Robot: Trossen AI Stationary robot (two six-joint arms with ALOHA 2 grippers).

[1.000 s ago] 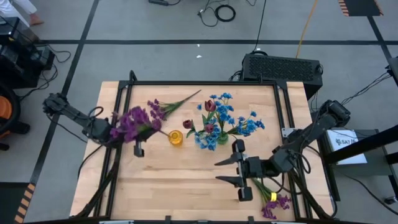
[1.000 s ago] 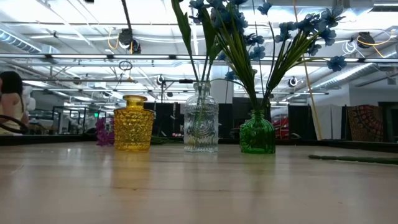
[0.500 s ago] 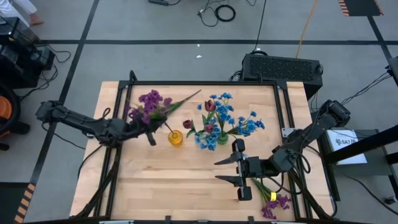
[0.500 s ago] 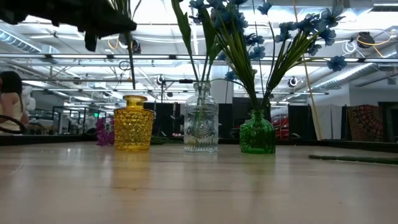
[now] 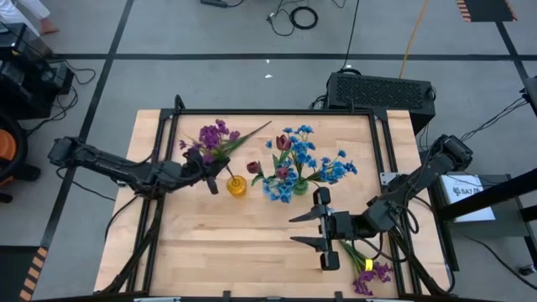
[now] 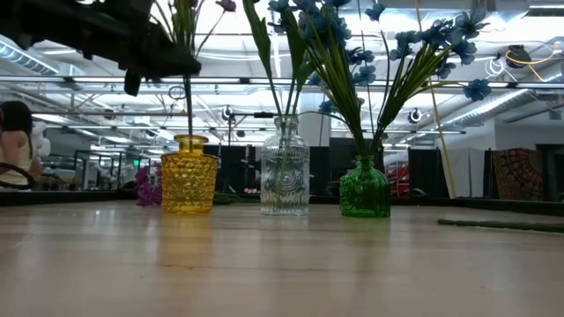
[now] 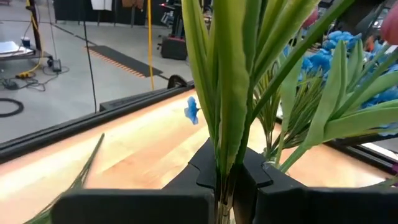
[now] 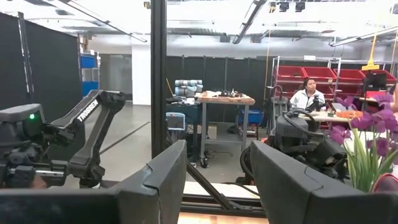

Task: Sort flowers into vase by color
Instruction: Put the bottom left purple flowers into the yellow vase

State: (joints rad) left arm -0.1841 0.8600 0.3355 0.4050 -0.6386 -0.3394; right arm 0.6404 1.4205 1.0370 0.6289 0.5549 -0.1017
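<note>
The left claw (image 5: 210, 179) is clamped on the purple sprig (image 5: 215, 136), light and bendy, best held low on the stem; the right claw (image 5: 304, 230) waits apart

Purple sprig (image 5: 215, 137): upright, green stem running down into the yellow vase (image 5: 237, 185) at centre-left of the high view; blossoms spread above and left of the vase mouth. Clear vase (image 6: 285, 167), middle of the row in the low view: dark red blossoms (image 5: 284, 142) on leafy stems. Green vase (image 6: 365, 187), right of it: dense blue blossoms (image 5: 323, 167). One more purple sprig (image 5: 367, 270) lies flat at the table's lower right, stem pointing up-left, a yellow band on it.
</note>
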